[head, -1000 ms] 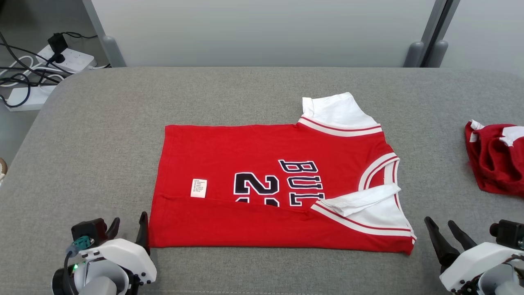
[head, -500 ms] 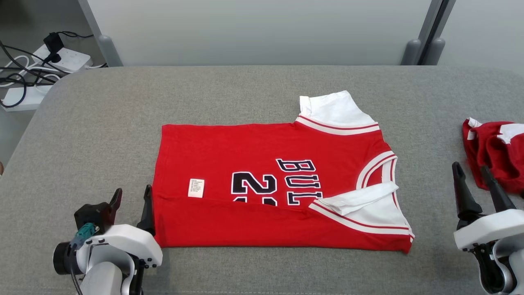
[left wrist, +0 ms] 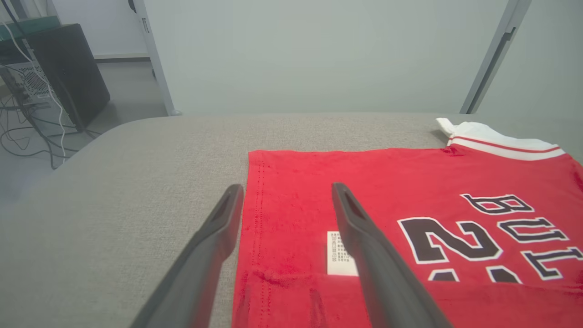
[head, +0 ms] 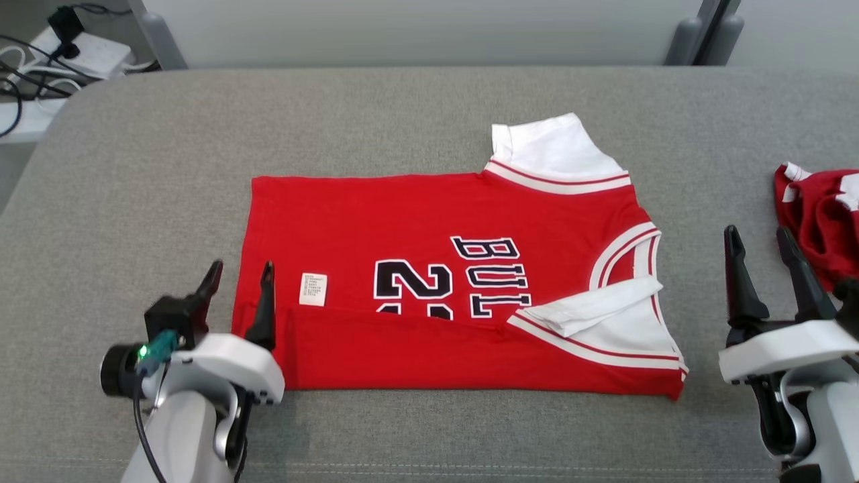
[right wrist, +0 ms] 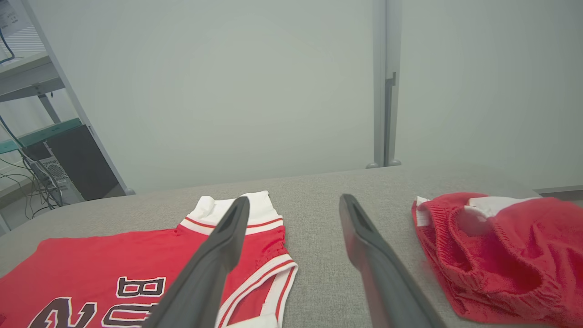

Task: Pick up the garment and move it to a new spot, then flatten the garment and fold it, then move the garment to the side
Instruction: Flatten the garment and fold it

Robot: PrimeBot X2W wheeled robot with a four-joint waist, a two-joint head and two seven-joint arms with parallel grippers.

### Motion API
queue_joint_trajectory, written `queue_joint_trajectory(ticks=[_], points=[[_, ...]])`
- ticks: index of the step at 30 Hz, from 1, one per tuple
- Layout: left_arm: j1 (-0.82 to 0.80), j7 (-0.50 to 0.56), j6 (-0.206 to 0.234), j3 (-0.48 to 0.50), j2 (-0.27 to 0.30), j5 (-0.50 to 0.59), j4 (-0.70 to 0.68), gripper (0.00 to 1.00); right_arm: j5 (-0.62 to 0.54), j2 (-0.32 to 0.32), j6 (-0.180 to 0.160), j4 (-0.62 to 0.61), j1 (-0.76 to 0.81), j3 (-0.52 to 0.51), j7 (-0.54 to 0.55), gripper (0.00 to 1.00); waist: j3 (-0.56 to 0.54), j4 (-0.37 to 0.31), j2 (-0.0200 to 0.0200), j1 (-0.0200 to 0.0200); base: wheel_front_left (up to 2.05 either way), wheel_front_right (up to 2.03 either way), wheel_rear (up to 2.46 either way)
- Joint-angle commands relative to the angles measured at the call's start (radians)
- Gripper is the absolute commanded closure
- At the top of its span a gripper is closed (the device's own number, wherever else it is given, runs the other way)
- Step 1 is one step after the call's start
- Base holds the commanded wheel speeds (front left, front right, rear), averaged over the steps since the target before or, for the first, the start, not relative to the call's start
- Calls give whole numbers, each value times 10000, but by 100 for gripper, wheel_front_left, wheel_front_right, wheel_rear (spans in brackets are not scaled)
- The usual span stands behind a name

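Both tools had advanced up the grey desk (head: 402, 107). At 8 o'clock the left tool (head: 241, 267), fingers spread, straddled the hem of the red Bulls jersey (head: 416, 221), which lay partly folded at centre. At 3 o'clock the right tool (head: 757, 233) stood spread and empty, beside a crumpled red garment (head: 815, 215).

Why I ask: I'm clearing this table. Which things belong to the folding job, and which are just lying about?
Job:
- jersey, partly folded
- left gripper, open, astride the jersey's hem
- right gripper, open, off the collar end
- table

Lying about:
- crumpled red cloth, at the table's right edge
- power strip, on the floor
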Motion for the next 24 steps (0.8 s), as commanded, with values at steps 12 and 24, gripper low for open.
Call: queue_joint_trajectory(ticks=[12, 24], points=[[-3445, 296, -705, -77, 977, 260, 1787, 0, 109, 121, -29, -325, -1342, 765, -133, 0, 1778, -464, 0, 0, 0, 0, 0], [-6009, 1961, -1053, -1242, 2674, -544, 3180, 0, 697, 187, -29, -472, -1694, 1341, -133, 0, 2875, -1206, 0, 0, 0, 0, 0]])
